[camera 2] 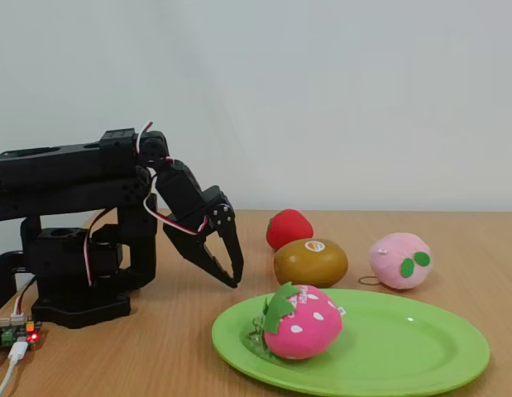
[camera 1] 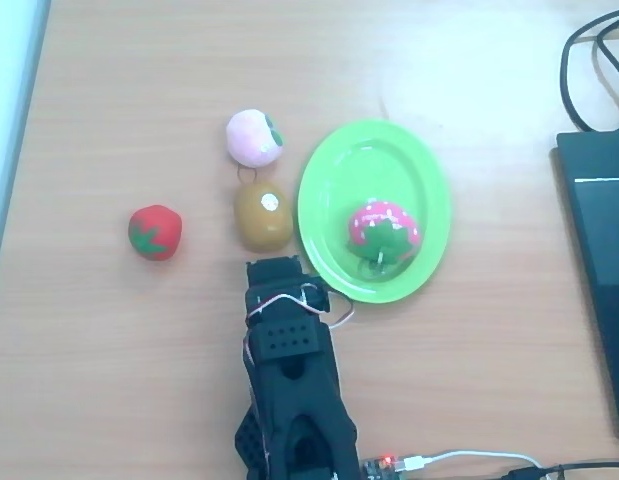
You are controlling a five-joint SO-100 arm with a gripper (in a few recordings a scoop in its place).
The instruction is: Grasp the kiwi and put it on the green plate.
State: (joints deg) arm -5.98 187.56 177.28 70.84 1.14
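Fixed view, nearest first: the green plate [camera 2: 380,351] lay on the wooden table [camera 2: 504,273], and a pink strawberry toy [camera 2: 301,322] with white dots and a green leaf rested on its left part. Behind the plate's rim the kiwi [camera 2: 310,261] sat on the table, pale spot facing up, not on the plate. To the kiwi's right and a little apart was the pink-white round toy [camera 2: 399,260] with green leaves; behind the kiwi on the left stood the red tomato toy [camera 2: 289,227]. Left of the fruit, the black arm reached forward and down, its gripper [camera 2: 226,276] hanging just above the table, near the kiwi but not touching it. The jaws stood shut, holding nothing.

Overhead view agreed: the gripper [camera 1: 279,275] pointed toward the kiwi [camera 1: 263,215], stopping short of it. The kiwi lay just beside the plate's [camera 1: 329,160] left rim, with the pink-white toy [camera 1: 254,137] above it and the tomato [camera 1: 154,231] well to the left. A dark flat device [camera 1: 599,260] and cables lay at the right edge.
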